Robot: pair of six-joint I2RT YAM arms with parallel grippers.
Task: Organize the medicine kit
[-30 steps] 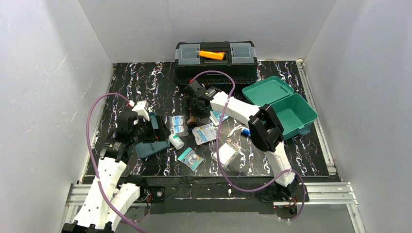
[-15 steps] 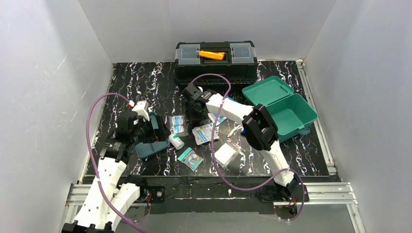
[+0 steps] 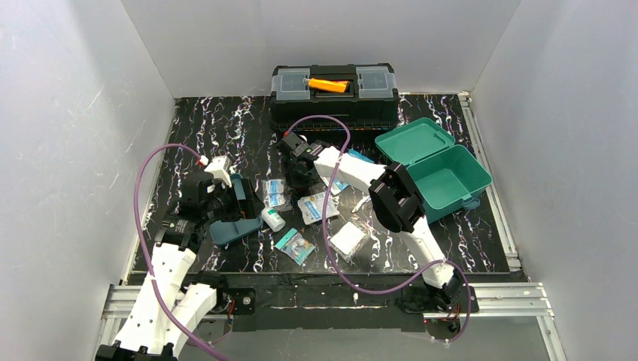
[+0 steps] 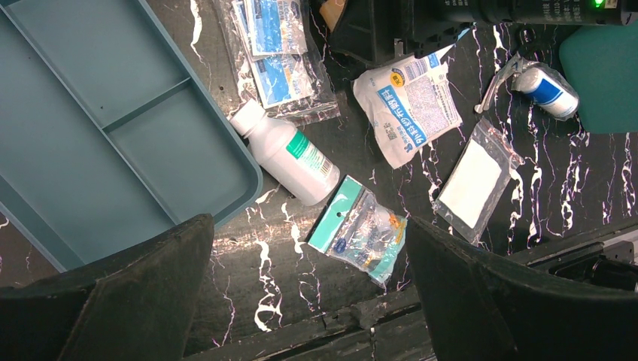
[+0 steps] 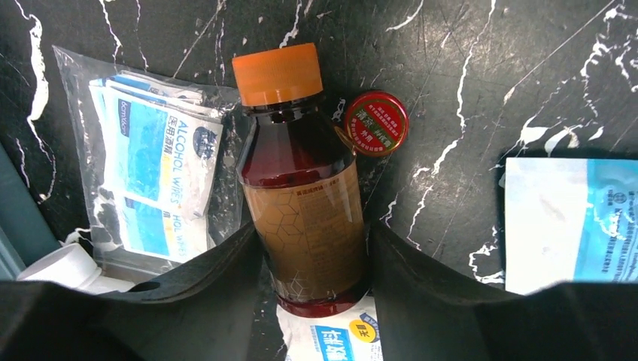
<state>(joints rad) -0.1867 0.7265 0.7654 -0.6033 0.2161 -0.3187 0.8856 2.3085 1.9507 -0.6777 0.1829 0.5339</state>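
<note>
The teal medicine kit (image 3: 444,171) stands open at the right of the mat, and its darker divided tray (image 4: 113,128) lies apart on the left. A brown bottle (image 5: 301,188) with an orange cap lies on the mat. My right gripper (image 5: 312,263) is closing on its lower body, one finger on each side. In the top view this gripper (image 3: 299,171) is at mid-table. My left gripper (image 4: 308,301) hangs open above the mat beside the tray, holding nothing.
Loose around the bottle are a bag of alcohol wipes (image 5: 154,173), a small red tin (image 5: 376,122), a white bottle (image 4: 290,154), a printed sachet (image 4: 410,101), a teal-headed packet (image 4: 357,229), a gauze bag (image 4: 474,180) and a blue-banded roll (image 4: 548,86). A black toolbox (image 3: 335,94) stands at the back.
My right arm has reached lower at mid-table and its jaws have narrowed. The left arm has not moved.
</note>
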